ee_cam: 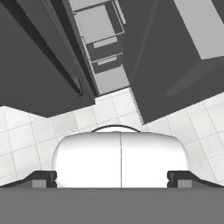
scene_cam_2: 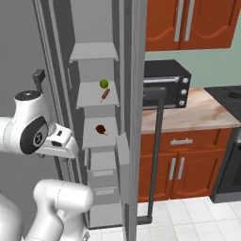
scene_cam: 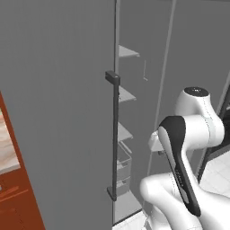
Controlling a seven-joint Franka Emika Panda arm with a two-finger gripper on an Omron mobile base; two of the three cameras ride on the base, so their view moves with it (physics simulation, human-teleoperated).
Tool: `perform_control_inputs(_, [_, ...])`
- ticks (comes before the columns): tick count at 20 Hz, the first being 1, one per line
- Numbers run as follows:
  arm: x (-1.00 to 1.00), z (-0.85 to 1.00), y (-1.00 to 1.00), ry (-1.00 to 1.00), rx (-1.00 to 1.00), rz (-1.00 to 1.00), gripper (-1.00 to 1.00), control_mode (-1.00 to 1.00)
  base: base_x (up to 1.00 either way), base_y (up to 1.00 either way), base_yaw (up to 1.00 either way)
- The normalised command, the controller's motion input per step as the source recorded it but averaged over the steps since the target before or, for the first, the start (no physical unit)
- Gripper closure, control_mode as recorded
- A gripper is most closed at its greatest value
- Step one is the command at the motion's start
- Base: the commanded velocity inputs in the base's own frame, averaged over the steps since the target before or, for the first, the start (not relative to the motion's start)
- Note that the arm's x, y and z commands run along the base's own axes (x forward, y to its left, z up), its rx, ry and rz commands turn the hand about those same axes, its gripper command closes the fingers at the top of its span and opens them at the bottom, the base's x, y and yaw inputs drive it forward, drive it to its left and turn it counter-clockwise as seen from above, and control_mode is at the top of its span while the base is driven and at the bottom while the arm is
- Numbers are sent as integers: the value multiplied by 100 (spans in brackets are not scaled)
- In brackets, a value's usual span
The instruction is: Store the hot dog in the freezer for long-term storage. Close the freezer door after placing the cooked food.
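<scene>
1 slim reddish-brown hot dog [scene_cam_2: 105, 95] lies on a white shelf of the tall grey freezer [scene_cam_2: 94, 61], beside a round green fruit [scene_cam_2: 104, 84]; a dark red lumpy food [scene_cam_2: 100, 129] sits 1 shelf lower. the flat grey freezer door [scene_cam: 58, 112] stands open. the gripper's [ee_cam: 112, 177] fingertips sit well apart, holding nothing.

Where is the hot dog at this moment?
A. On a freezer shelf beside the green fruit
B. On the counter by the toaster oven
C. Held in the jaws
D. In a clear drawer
A: the hot dog lies on a white freezer shelf, just below the round green fruit.
</scene>
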Motion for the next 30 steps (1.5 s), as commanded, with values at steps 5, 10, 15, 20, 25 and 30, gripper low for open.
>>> perform_control_inputs(5, [0, 0, 0, 0, 0, 0, -100, 100, -63, 0, 23])
perform_control_inputs(10, [0, 0, 0, 0, 0, 0, -100, 100, -52, -1, 45])
perform_control_inputs(15, [0, 0, 0, 0, 0, 0, -100, 100, -52, -14, 45])
perform_control_inputs(20, [0, 0, 0, 0, 0, 0, -100, 100, -24, -47, 17])
perform_control_inputs(25, [0, 0, 0, 0, 0, 0, -100, 100, -24, -42, -9])
perform_control_inputs(30, [0, 0, 0, 0, 0, 0, -100, 100, -27, -29, -19])
